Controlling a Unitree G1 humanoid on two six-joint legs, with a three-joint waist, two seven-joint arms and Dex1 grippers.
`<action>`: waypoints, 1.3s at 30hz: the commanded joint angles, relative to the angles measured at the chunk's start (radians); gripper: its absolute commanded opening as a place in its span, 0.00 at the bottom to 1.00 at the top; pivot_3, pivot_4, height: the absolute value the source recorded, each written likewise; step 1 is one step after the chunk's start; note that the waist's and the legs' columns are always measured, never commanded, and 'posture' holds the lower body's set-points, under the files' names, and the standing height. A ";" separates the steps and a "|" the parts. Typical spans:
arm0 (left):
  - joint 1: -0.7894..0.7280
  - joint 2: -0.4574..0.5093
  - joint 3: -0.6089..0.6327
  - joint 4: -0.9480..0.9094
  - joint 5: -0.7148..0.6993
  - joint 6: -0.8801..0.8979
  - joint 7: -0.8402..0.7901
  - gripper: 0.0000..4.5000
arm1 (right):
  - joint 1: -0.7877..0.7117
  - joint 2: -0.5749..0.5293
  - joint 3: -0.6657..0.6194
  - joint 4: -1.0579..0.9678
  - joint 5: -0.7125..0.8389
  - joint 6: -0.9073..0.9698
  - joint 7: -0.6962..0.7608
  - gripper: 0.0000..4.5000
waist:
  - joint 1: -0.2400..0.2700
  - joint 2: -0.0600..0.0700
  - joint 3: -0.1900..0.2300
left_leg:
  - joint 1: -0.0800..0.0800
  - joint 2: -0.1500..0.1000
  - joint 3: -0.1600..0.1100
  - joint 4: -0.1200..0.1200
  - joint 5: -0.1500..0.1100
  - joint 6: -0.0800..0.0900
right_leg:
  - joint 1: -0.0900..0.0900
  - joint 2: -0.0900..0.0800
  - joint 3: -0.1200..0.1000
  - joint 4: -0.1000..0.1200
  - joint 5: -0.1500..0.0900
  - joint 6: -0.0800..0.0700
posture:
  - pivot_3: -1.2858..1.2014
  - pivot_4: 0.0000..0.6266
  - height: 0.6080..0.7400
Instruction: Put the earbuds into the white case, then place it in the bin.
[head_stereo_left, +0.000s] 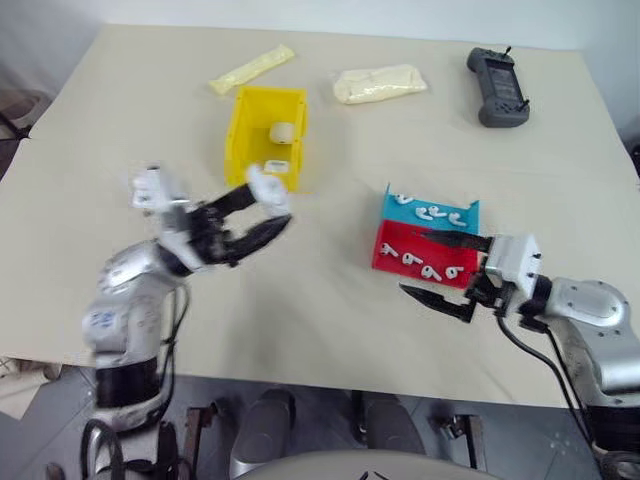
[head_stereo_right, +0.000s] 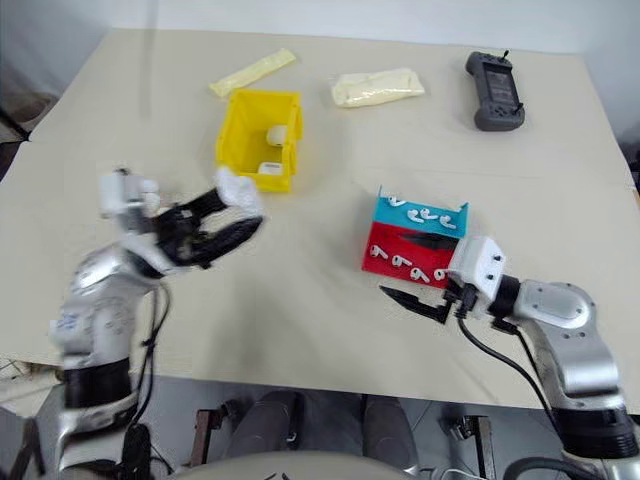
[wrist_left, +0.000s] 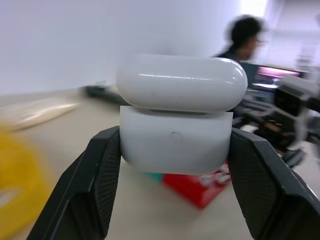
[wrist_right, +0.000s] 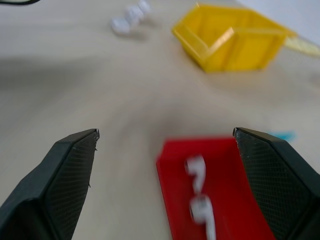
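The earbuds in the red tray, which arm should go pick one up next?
Right, probably. The right gripper is open and empty beside the red tray holding the earbuds. The left gripper is shut on the white case, its lid up.

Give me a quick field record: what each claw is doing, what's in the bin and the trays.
left claw: shut on white case, lid open, above table
right claw: open, empty, at red tray
bin: yellow, two white cases inside
red tray: earbuds
blue tray: earbuds
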 joint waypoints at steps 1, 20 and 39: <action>-0.062 -0.069 -0.085 0.124 0.015 -0.170 -0.123 0.63 | 0.072 -0.048 -0.133 -0.042 0.013 -0.004 -0.001 1.00 | -0.005 0.000 0.000 | 0.000 0.000 0.000 0.001 0.000 0.001 | 0.000 0.000 0.000 0.000 0.000 0.001 | 0.52 0.24 1.00; 0.074 0.062 -0.021 0.142 -0.054 -0.274 -0.219 0.63 | 0.278 -0.098 -0.301 -0.243 0.065 0.176 -0.043 1.00 | -0.013 0.001 0.000 | 0.001 0.002 -0.003 0.007 -0.001 0.003 | 0.002 0.001 0.002 0.001 0.001 0.002 | 0.52 0.24 1.00; 0.018 -0.091 -0.230 0.201 0.040 -0.402 -0.248 0.63 | 0.155 -0.325 -0.204 -0.307 0.021 0.476 -0.060 1.00 | 0.002 0.002 -0.001 | 0.000 0.000 -0.002 0.010 -0.003 0.006 | 0.002 0.000 0.004 -0.001 0.002 0.004 | 0.52 0.24 1.00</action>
